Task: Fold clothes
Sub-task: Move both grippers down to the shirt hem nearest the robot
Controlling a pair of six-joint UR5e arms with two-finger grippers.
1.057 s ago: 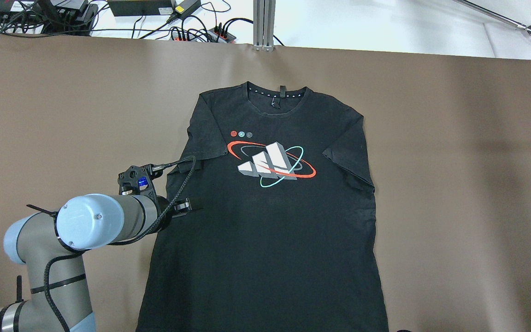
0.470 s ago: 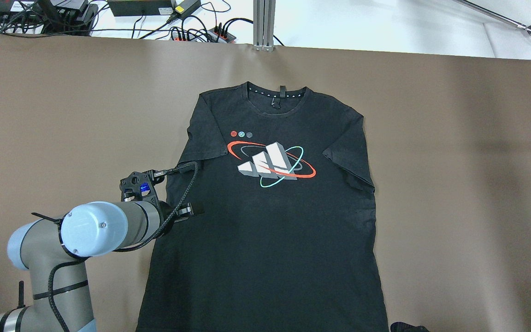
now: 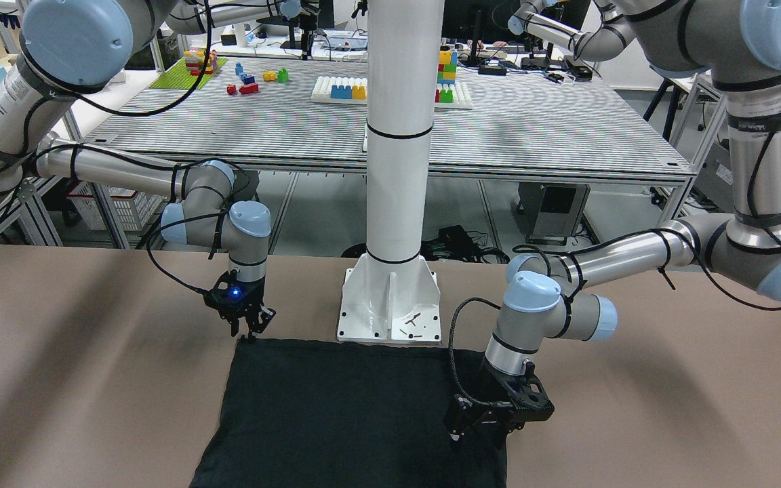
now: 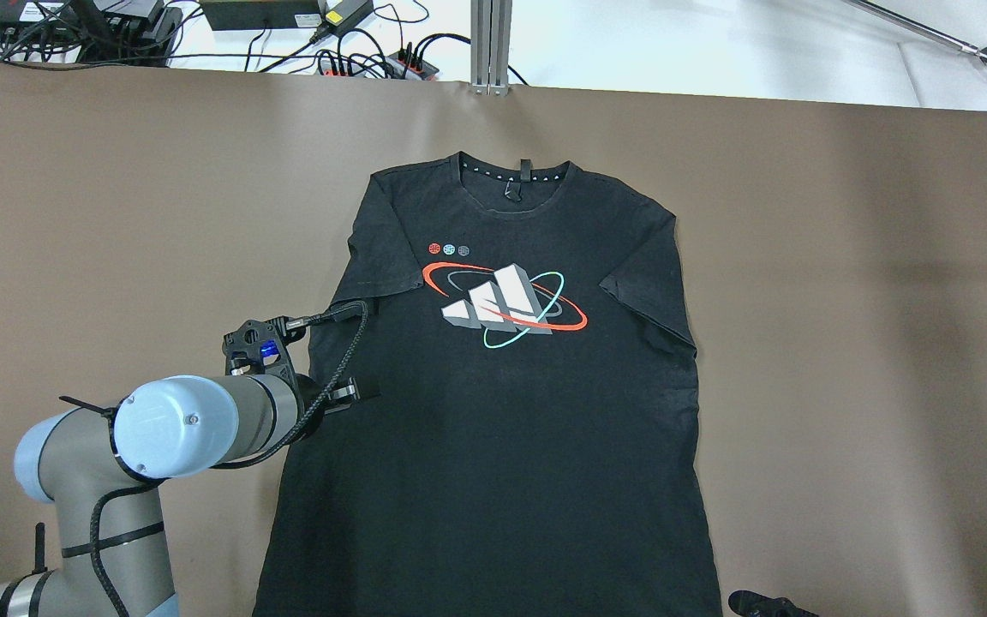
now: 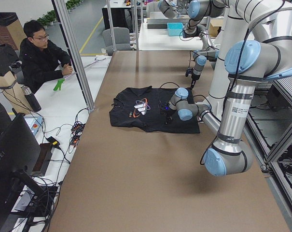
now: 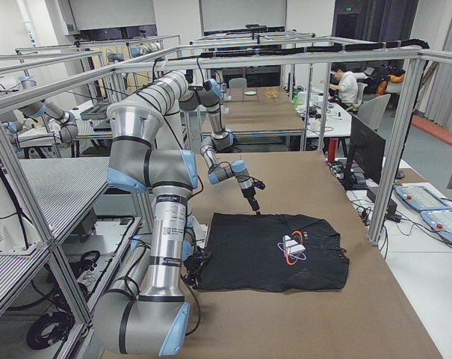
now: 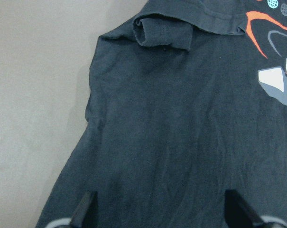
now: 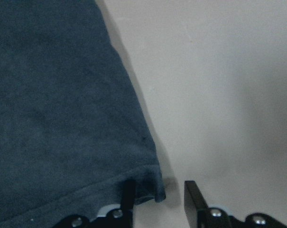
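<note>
From the front, we see the black T-shirt lying flat on the brown table. The right gripper points down at the hem corner on its own side, and the left gripper sits low over the shirt's opposite edge. From overhead, we find the shirt spread face up, collar away from the robot, logo showing. The left gripper hangs over the side edge between sleeve and hem, and only a sliver of the right one shows at the bottom edge. The side views place the shirt mid-table, and the left one shows us an operator seated alongside. In the left wrist view, we see the fingers set wide apart above the cloth, gripping nothing. In the right wrist view, the jaws stand apart with the hem corner between them, not closed on it.
</note>
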